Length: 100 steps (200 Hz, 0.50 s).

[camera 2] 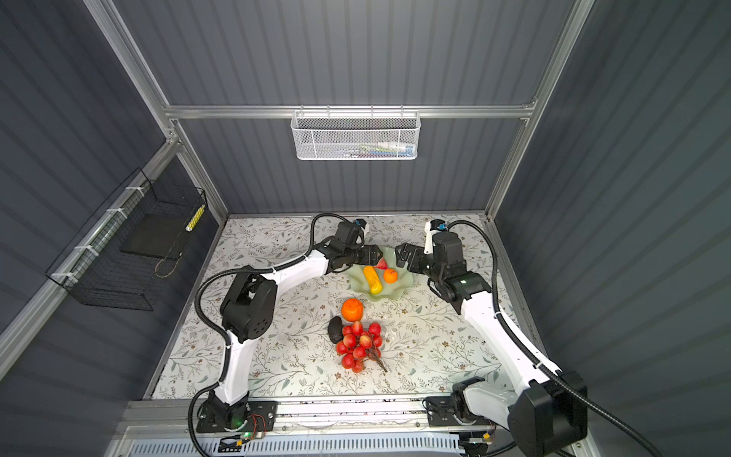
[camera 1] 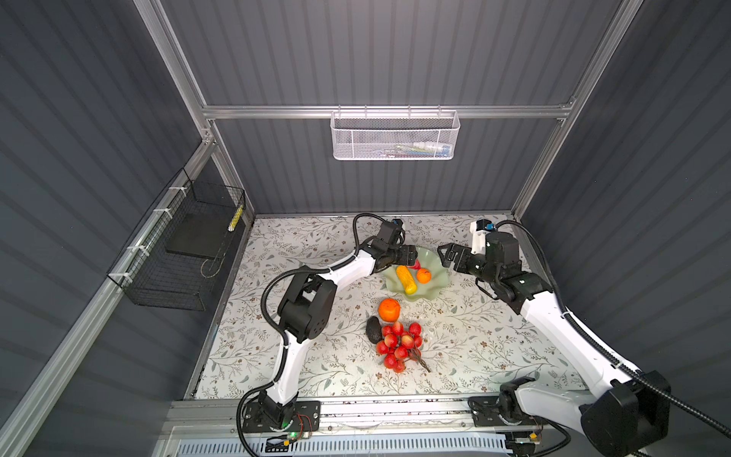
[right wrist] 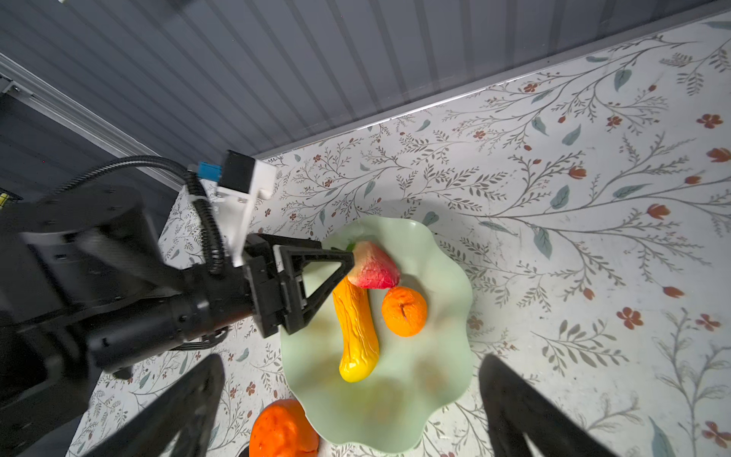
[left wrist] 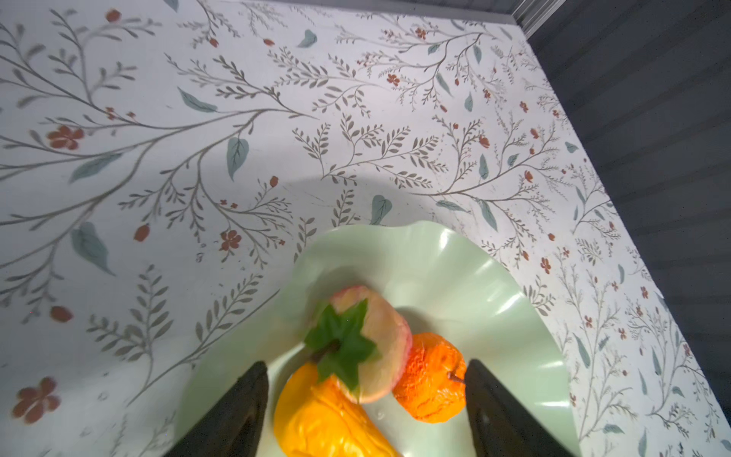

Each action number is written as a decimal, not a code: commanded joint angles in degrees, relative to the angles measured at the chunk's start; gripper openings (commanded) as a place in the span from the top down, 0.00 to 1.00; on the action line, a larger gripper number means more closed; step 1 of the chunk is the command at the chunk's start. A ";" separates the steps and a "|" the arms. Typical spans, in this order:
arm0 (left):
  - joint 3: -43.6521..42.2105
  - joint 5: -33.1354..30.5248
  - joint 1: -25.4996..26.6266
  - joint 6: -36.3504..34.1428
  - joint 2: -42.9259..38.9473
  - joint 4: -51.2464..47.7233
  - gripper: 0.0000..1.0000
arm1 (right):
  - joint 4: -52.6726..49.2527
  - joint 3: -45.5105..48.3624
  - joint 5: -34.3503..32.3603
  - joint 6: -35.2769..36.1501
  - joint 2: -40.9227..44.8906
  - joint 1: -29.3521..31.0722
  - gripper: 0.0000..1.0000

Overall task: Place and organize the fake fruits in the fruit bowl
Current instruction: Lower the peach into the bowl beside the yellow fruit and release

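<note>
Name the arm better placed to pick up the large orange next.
Right, probably. The right gripper hangs open and free beside the fruit bowl, with the large orange showing in its wrist view; the left gripper is over the strawberry.

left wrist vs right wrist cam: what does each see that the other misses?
Left wrist only: the strawberry's leaf cap face-on, framed by the open left gripper. Right wrist only: the large orange outside the bowl, the left arm from outside, and the open right gripper. Both: bowl holding strawberry, corn and small orange.
</note>
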<state>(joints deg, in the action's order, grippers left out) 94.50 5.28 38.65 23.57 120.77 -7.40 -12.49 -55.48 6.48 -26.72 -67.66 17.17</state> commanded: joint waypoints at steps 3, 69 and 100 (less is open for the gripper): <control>-3.30 -3.10 0.11 0.38 -10.33 5.28 0.16 | -2.45 1.28 1.00 0.66 0.16 -0.21 0.01; -28.74 -12.62 0.09 2.52 -35.78 -4.45 0.12 | 0.24 -1.36 0.90 -0.22 -4.67 -0.12 0.01; -40.32 -10.47 0.09 6.85 -45.62 -10.78 0.14 | 0.48 -3.69 -0.58 0.76 -7.59 -0.12 0.01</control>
<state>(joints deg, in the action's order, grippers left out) 61.34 -5.15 38.63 26.26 79.99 -9.45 -13.30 -56.16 7.16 -26.79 -73.73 17.17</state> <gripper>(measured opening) 0.867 0.989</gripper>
